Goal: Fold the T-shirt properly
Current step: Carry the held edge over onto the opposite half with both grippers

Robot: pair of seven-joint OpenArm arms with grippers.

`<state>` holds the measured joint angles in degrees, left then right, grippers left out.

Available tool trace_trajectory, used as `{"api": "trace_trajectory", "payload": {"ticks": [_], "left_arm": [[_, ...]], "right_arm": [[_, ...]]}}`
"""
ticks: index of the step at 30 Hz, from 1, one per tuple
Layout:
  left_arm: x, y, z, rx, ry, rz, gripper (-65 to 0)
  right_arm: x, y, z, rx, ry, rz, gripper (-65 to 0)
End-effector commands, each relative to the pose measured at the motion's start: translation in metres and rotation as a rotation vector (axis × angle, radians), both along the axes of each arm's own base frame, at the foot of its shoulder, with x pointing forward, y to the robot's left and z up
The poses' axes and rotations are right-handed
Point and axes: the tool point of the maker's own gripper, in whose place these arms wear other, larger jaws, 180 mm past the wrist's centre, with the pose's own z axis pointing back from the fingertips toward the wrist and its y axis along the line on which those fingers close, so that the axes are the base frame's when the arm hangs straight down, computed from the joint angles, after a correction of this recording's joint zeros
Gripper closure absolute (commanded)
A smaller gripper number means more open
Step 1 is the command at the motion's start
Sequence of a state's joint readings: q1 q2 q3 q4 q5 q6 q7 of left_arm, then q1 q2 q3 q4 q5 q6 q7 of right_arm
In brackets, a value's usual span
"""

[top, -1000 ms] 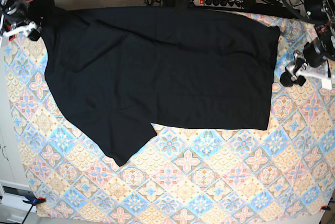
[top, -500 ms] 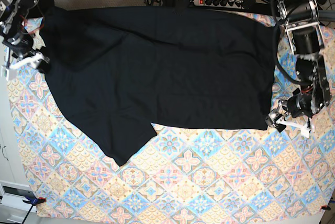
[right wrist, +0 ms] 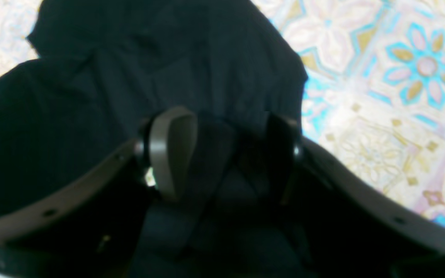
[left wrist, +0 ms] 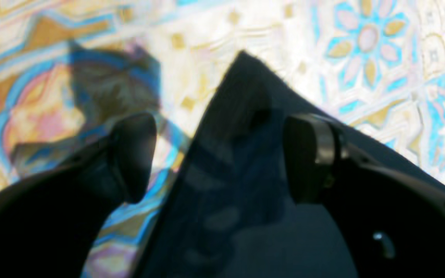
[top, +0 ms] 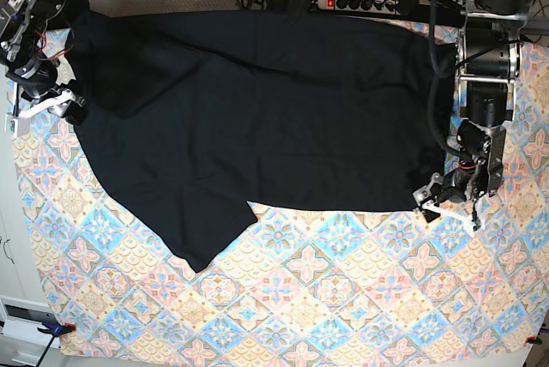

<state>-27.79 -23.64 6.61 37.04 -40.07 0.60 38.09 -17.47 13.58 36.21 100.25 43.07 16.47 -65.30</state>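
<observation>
The black shirt (top: 257, 118) lies spread flat on the patterned cloth (top: 343, 298), one sleeve sticking out toward the front. The left gripper (left wrist: 218, 154) is spread wide, straddling a bottom hem corner. The right gripper (right wrist: 226, 150) sits over bunched fabric, jaws also apart.

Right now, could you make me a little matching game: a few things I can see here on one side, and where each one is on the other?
Things:
1. large plain black cotton T-shirt
2. left hand
3. right hand
4. white power strip

Places, in the base view:
A. at the shirt's lower right corner
B. beyond the table's far edge
C. spread flat on the patterned cloth
D. at the shirt's left edge

Pairs: 1-C, 2-A, 3-D, 4-B
</observation>
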Motion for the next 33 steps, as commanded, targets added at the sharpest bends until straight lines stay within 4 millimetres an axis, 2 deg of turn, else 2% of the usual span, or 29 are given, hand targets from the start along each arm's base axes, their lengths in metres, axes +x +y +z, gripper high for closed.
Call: {"api": "trace_trajectory", "payload": {"ticks": [1,4,8,12,15,16,17,19,23,26,29,31,33], "left_arm": [[0.009,-0.008,0.007,-0.027,-0.015,-0.013,-49.8],[0.012,-0.032,0.003,-0.050,-0.017,-0.078,-46.1],[0.013,-0.062,-0.002,-0.089,-0.025,-0.158,-36.5],[0.006,-0.072,-0.008,-0.113,-0.023,-0.187,-17.0],[0.006,-0.077,-0.004,-0.117,-0.045,-0.206,-2.3],[0.002,-0.078,-0.005,-0.114,-0.049,-0.215,0.0],[0.001,-0.080,-0.003,-0.111,-0.060,-0.224,0.0],[-0.001,-0.084,0.002,-0.106,-0.083,-0.246,-0.1],[-0.013,-0.075,0.003,-0.079,-0.089,-0.263,-0.2],[-0.022,-0.073,0.004,-0.065,-0.098,-0.280,-0.2],[-0.029,-0.074,0.007,-0.053,-0.109,-0.302,-0.2],[-0.032,-0.078,0.012,-0.049,-0.127,-0.321,-0.2],[-0.038,-0.073,0.016,-0.030,-0.136,-0.338,-0.2]], "right_arm": [[0.009,-0.005,0.014,-0.022,-0.047,0.009,-31.9],[0.009,-0.005,0.014,-0.022,-0.047,0.009,-31.9],[0.008,-0.005,0.014,-0.022,-0.045,0.009,-31.9],[0.009,-0.006,0.015,-0.028,-0.045,0.011,-31.9],[0.010,-0.014,0.018,-0.052,-0.041,0.022,-32.0],[0.012,-0.017,0.020,-0.066,-0.037,0.032,-32.1],[0.013,-0.018,0.020,-0.081,-0.026,0.045,-32.2],[0.028,-0.020,0.025,-0.150,-0.014,0.097,-32.2],[0.063,-0.010,0.029,-0.323,0.025,0.237,-33.3],[0.085,0.009,0.014,-0.391,0.082,0.344,-38.6],[0.102,0.019,-0.002,-0.418,0.132,0.400,-43.1],[0.115,0.021,-0.010,-0.423,0.161,0.425,-44.2],[0.126,0.025,-0.016,-0.409,0.162,0.435,-44.4]]}}
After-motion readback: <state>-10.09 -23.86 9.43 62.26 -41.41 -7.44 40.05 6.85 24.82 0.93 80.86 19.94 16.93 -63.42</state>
